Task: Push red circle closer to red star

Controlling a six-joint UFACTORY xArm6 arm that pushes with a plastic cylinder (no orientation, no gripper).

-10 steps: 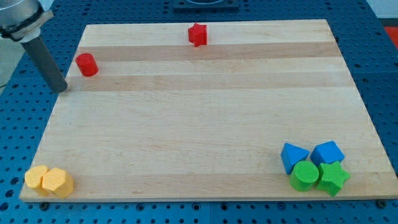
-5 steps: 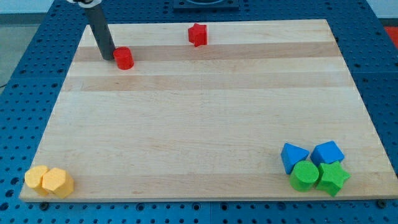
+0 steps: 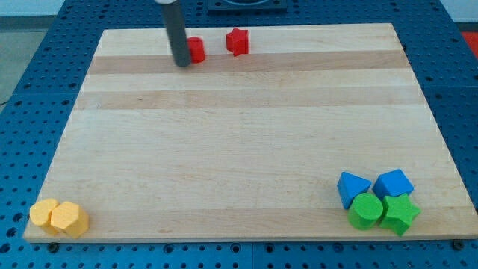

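The red circle sits near the top of the wooden board, a short way left of the red star. My tip rests on the board against the circle's left side, and the dark rod rises from it and hides the circle's left edge. A small gap of bare wood separates the circle from the star.
Two yellow blocks sit at the board's bottom left corner. At the bottom right is a cluster: a blue triangle-like block, a blue block, a green circle and a green star.
My tip swept from the board's left edge toward the right and up, pushing the red circle along until it stands just left of the red star. The star has not moved.
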